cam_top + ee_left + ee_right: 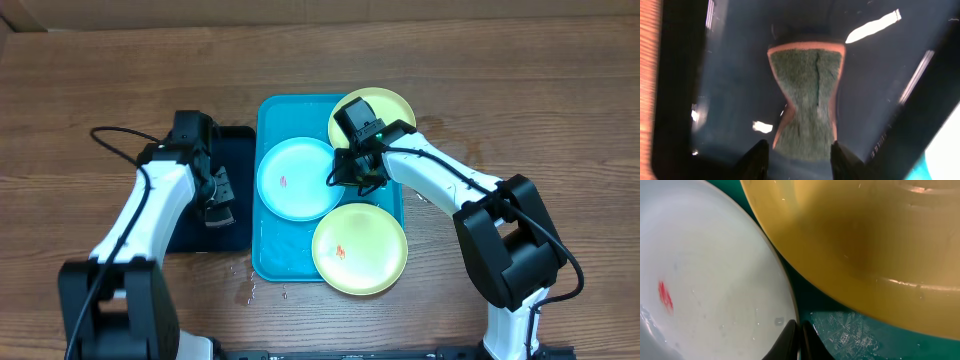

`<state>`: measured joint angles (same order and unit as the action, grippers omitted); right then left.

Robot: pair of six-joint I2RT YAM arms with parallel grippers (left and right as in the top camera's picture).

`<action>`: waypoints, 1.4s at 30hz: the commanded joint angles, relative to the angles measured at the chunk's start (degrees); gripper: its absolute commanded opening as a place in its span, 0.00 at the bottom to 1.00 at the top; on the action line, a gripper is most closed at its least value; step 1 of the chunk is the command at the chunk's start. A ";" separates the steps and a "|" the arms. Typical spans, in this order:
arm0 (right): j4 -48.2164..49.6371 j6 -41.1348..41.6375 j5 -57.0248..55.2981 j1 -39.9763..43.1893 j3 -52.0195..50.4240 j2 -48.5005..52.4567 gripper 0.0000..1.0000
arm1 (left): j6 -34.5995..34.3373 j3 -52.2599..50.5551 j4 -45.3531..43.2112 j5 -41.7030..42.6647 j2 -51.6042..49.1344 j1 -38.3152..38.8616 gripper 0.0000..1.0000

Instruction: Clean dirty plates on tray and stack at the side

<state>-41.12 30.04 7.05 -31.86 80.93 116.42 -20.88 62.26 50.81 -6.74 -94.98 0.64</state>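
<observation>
Brown wood-grain counter (80,80) is seen from overhead. Two trays are set directly on it, side by side, edges touching or nearly so; which cannot be told. The turquoise tray (272,245) is placed about mid-counter, with its long sides running from the far edge toward the near edge. The smaller dark navy tray (238,150) is placed just beside it, on the side toward the left edge. Small wet spots (245,292) are noted on the wood by the turquoise tray's near-left corner.

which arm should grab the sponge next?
Left. The left claw hangs open over the sponge in the dark tray, fingers straddling it. The right claw is at the blue plate's rim.
</observation>
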 commanded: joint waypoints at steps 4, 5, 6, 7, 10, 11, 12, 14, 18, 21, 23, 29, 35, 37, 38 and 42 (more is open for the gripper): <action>1.07 0.20 -0.63 0.00 -0.26 0.09 0.08 | -5.66 -0.50 -1.73 -0.76 -6.34 -0.42 0.34; 1.20 0.20 -0.63 0.00 -0.26 0.09 0.08 | -5.77 -0.50 -1.99 -0.70 -6.84 -0.42 0.32; 1.27 0.20 -0.61 0.00 -0.26 0.09 0.08 | -5.77 -0.50 -2.19 -0.70 -7.17 -0.42 0.30; 1.36 0.20 -0.63 0.00 -0.26 0.09 0.08 | -5.75 -0.50 -2.47 -0.70 -7.54 -0.42 0.27; 1.49 0.22 -0.61 0.00 -0.26 0.09 0.08 | -5.75 -0.50 -2.93 -0.70 -7.89 -0.42 0.23; 1.49 0.20 -0.61 0.00 -0.26 0.09 0.08 | -5.70 -0.46 -3.17 -0.72 -7.87 -0.42 0.20; 1.49 0.22 -0.61 0.00 -0.26 0.09 0.08 | -5.66 -0.46 -3.32 -0.72 -7.87 -0.42 0.15; 1.49 0.22 -0.61 0.00 -0.26 0.09 0.08 | -4.81 -0.44 -3.56 -0.70 -7.87 -0.42 0.04; 1.46 0.22 -0.61 0.00 -0.26 0.09 0.09 | -1.97 0.96 -3.02 -0.70 -7.82 -0.42 0.04; 1.46 0.22 -0.59 0.00 -0.26 0.09 0.19 | -0.42 3.13 -1.66 -0.76 -6.97 -0.42 0.04; 1.46 0.22 -0.57 -0.02 -0.26 0.09 0.26 | -0.24 4.22 -1.33 -0.74 -5.99 -0.42 0.04; 1.44 0.22 -0.57 -0.02 -0.26 0.09 0.27 | 1.64 4.74 -1.90 -0.74 -4.46 -0.39 0.04; 1.44 0.22 -0.57 -0.02 -0.26 0.09 0.23 | 1.62 1.60 -3.06 -0.72 -4.70 -0.07 0.04; 1.46 0.22 -0.59 -0.02 -0.26 0.09 0.23 | 1.62 0.52 -3.54 -0.72 -4.70 -0.09 0.06; 1.49 0.22 -0.59 -0.02 -0.26 0.09 0.23 | 1.62 0.09 -3.76 -0.72 -4.70 -0.09 0.14; 1.46 0.22 -0.59 -0.02 -0.26 0.09 0.23 | 1.53 -0.79 -3.98 -0.70 -4.70 -0.09 0.38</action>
<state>-39.92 30.04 7.03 -31.88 80.93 116.42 -19.94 62.41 47.03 -6.74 -101.25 0.64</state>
